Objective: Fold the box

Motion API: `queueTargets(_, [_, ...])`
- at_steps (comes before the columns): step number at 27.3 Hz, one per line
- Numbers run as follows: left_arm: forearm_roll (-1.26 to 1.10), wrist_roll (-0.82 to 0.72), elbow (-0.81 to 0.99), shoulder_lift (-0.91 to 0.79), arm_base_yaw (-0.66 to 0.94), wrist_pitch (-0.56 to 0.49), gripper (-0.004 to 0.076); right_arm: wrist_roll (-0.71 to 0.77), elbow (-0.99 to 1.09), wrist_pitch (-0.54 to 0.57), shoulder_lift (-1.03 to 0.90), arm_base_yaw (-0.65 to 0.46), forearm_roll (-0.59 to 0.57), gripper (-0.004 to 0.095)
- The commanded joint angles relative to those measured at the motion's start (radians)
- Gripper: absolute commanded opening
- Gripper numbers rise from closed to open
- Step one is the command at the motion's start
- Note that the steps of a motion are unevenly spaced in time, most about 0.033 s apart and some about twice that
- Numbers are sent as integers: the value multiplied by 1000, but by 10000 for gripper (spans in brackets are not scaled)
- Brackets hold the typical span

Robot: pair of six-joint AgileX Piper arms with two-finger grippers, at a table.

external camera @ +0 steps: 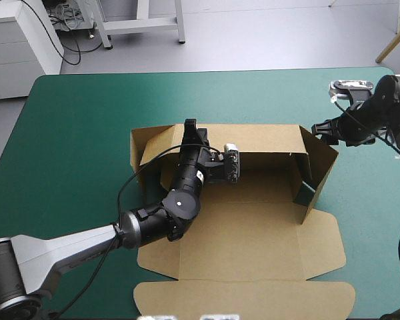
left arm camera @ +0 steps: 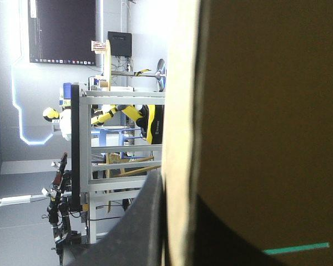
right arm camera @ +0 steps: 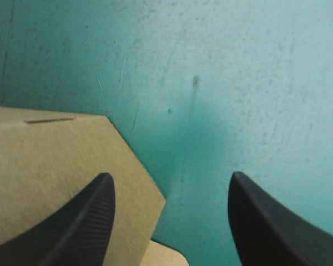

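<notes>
Table point(external camera: 73, 133) w/ teal-green cover; box point(external camera: 253, 247) sits mid-table, part-folded. Its far wall point(external camera: 267, 139) & right wall point(external camera: 320, 175) are up, lid point(external camera: 253, 300) flat on the near side. L gripper point(external camera: 190, 128) is at the far wall's top edge, nr its left end, fingers clamped on the board. R gripper point(right arm camera: 169, 183) is just outside the box's far-right corner, fingers apart, nothing btwn them, one over a flap point(right arm camera: 55, 166).

Desk point(external camera: 73, 133) brightly, evenly lit from above. Soft shadows lie within the box point(external camera: 253, 240) walls; in the left wrist view its board is dark.
</notes>
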Motion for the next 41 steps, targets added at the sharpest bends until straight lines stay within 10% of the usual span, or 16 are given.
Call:
queueTargets(1, [-8,-28,-27,-41,-5,46,-10,-53,50,-11,-97,1,17,530])
queueTargets(41, [-17,93,-27,-41,-5,3,-10,-931,706,-504,-368,3,733,530])
